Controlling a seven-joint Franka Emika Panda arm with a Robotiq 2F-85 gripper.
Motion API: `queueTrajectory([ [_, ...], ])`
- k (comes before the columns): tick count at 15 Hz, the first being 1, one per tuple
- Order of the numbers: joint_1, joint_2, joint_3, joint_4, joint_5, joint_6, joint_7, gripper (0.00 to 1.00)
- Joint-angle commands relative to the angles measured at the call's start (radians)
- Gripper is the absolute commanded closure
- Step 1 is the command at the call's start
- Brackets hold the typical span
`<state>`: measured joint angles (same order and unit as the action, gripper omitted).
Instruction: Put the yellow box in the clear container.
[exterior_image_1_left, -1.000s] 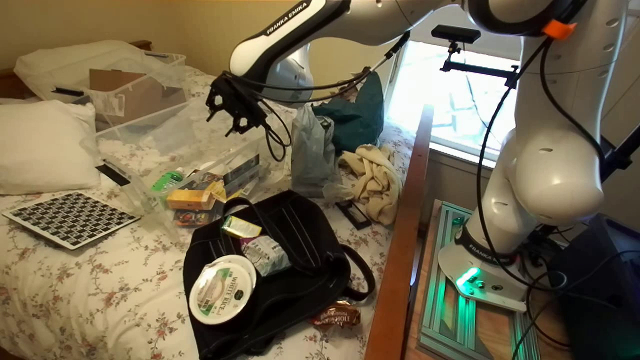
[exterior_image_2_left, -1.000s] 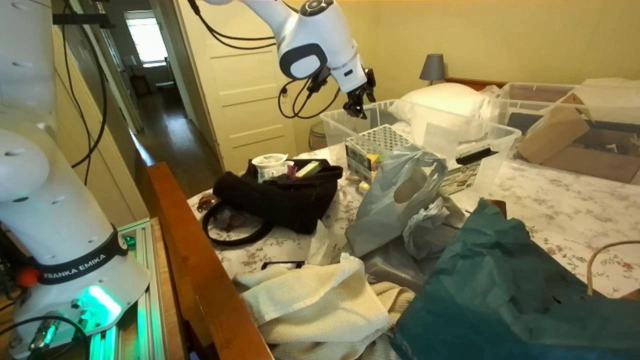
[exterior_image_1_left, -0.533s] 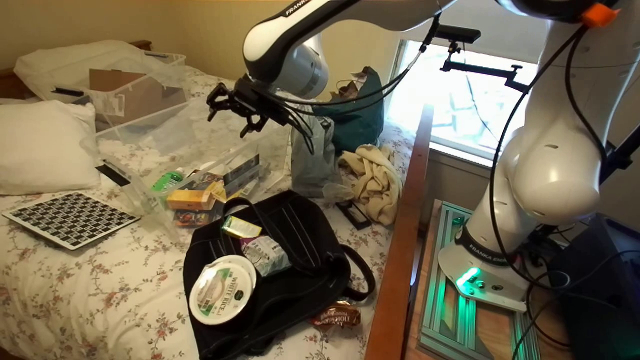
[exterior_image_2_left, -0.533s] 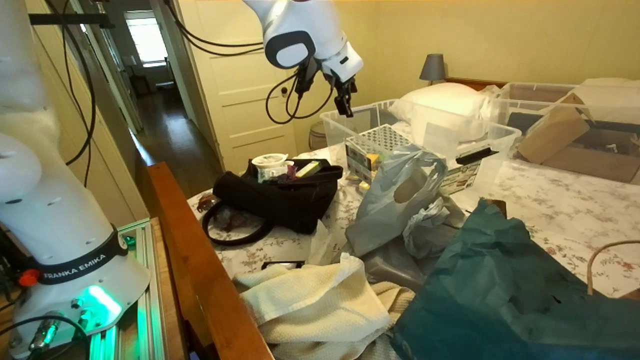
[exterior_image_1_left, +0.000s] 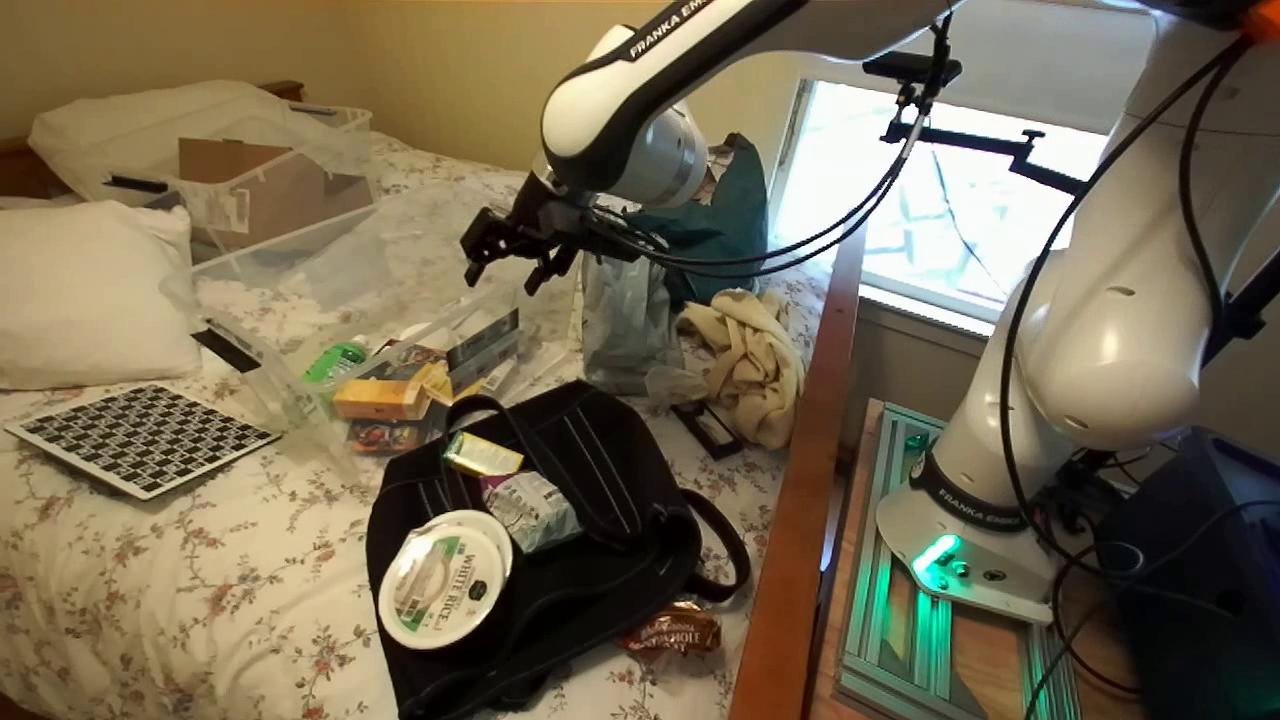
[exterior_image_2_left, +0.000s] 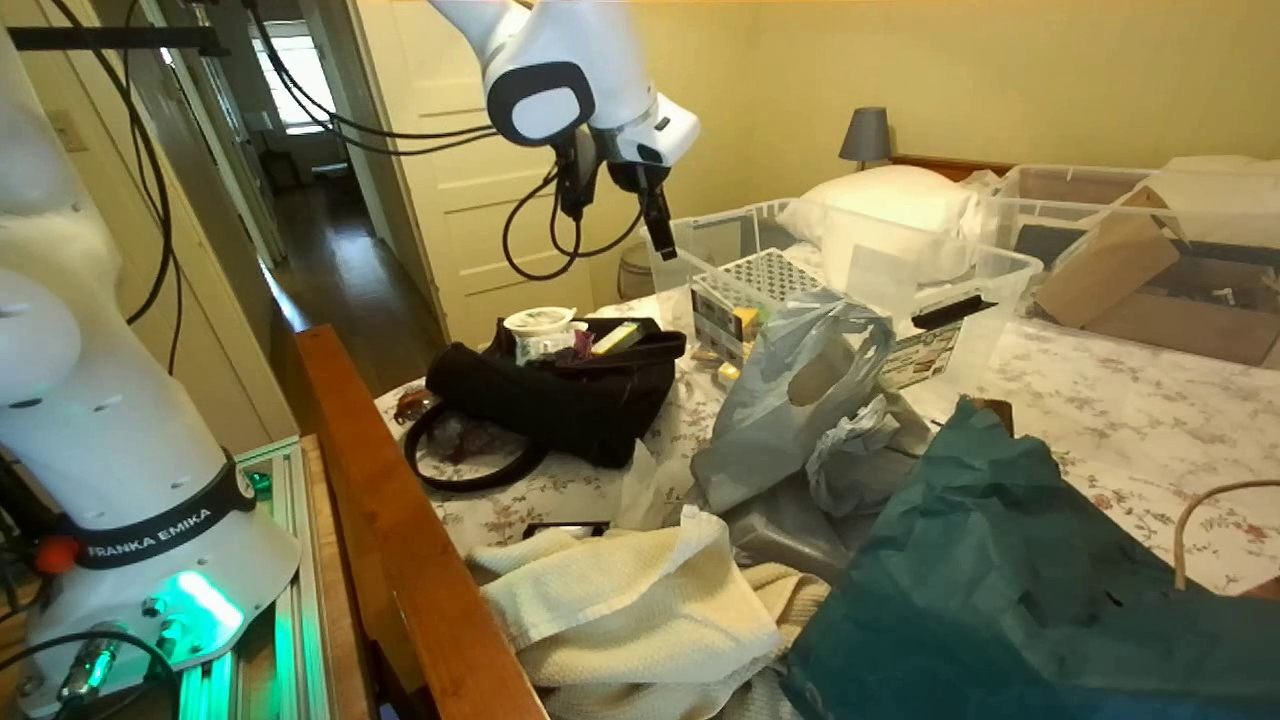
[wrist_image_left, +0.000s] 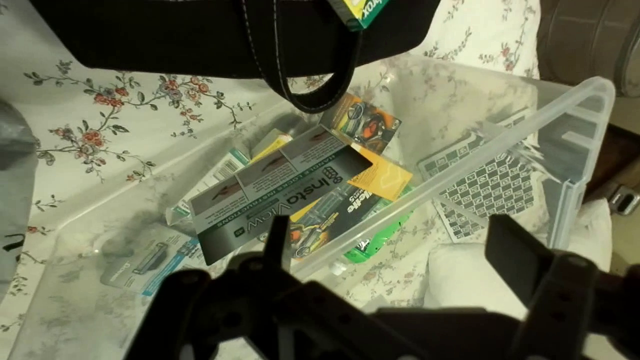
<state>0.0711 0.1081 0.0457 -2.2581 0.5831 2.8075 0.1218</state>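
bright-yellow rectangular carton (exterior_image_1_left: 380, 398) seen outside clear rectangular plastic tub (wrist_image_left: 450, 178); black two-fingered gripper (exterior_image_1_left: 503, 281) spread, nothing held; placing judged not done, pick-up needed.

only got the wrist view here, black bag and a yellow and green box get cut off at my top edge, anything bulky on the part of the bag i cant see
Observer: Yes, in an exterior view a round white tub marked WHITE RICE lies on the black bag.
Operator: ok and is the clear container in my view the only one
Observer: No, both exterior views show a second clear container, with brown cardboard showing through its wall.
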Motion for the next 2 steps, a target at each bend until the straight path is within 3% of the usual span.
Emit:
queueTrajectory([
  [1, 0.0, -0.008, 0.0, -0.009, -0.003, 0.0, -0.004, 0.0],
  [2, 0.0, -0.014, 0.0, -0.014, -0.004, 0.0, -0.008, 0.0],
])
